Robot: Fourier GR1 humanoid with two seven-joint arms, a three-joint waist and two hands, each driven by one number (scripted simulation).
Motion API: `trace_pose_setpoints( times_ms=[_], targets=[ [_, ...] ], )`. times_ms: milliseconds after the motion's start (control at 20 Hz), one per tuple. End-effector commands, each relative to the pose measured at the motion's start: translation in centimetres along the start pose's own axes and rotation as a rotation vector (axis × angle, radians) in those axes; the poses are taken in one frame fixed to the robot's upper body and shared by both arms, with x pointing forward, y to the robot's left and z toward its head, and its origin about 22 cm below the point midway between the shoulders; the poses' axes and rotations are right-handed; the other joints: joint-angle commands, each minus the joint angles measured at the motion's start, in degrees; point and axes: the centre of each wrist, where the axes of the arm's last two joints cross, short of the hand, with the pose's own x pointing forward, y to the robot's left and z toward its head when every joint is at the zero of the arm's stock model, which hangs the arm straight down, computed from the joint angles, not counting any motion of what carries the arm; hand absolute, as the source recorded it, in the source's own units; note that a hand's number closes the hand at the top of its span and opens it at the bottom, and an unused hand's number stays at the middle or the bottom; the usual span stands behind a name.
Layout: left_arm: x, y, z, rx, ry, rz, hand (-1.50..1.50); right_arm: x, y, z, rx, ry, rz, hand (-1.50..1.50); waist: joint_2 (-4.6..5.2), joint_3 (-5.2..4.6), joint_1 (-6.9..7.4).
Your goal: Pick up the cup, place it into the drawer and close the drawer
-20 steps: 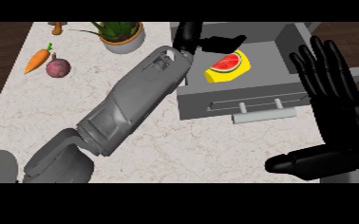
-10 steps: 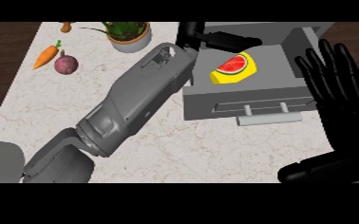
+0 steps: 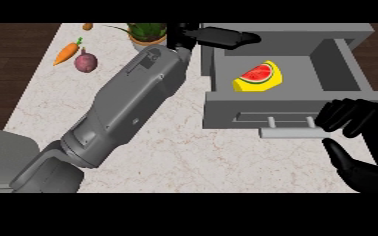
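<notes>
The cup [image 3: 258, 77], yellow with a watermelon picture, lies on its side inside the open grey drawer [image 3: 342, 69]. My left arm crosses the counter from the lower left. My left hand [image 3: 221, 36] is open, its fingers stretched over the drawer's back left rim, apart from the cup. Low at the right, my right hand [image 3: 348, 118] is open with relaxed, bent fingers. It sits just by the right end of the drawer's handle [image 3: 289, 132], thumb below it. I cannot tell whether it touches the handle.
A potted plant [image 3: 147, 34] stands at the back, just left of my left hand. A carrot [image 3: 68, 52] and a purple beet [image 3: 86, 61] lie at the back left near the counter's [image 3: 177, 155] left edge.
My right hand has come down from its raised, fingers-up pose to the drawer's handle. The left hand has stayed near the rim. The cup stays in the drawer.
</notes>
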Motion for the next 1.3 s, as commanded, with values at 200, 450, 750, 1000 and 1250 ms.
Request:
trace_pose_setpoints(
  times_ms=[200,450,750,1000,1250],
  targets=[
    [0.8,6.0,3.4,0.101,0.023,0.037,-1.50,0.6,-0.6,0.1,0.072,0.084,0.199,1.50,-0.53,-0.02,2.42],
    [0.1,9.5,8.4,0.155,0.025,0.058,-1.50,-0.2,0.4,1.5,0.100,0.151,0.273,1.50,-0.43,0.00,1.94],
    [2.6,15.8,11.3,0.191,0.038,0.053,-1.50,-2.8,1.7,-0.7,0.110,0.187,0.363,1.50,0.06,0.01,1.31],
    [2.2,17.7,14.1,0.147,0.053,0.067,-1.50,-3.9,2.5,-0.8,0.291,0.187,0.647,1.50,0.11,0.00,2.61],
    [1.6,19.4,17.3,0.188,0.056,0.074,-1.50,-7.6,2.8,-2.2,0.346,0.226,0.797,1.50,0.32,0.03,1.93]
  ],
)
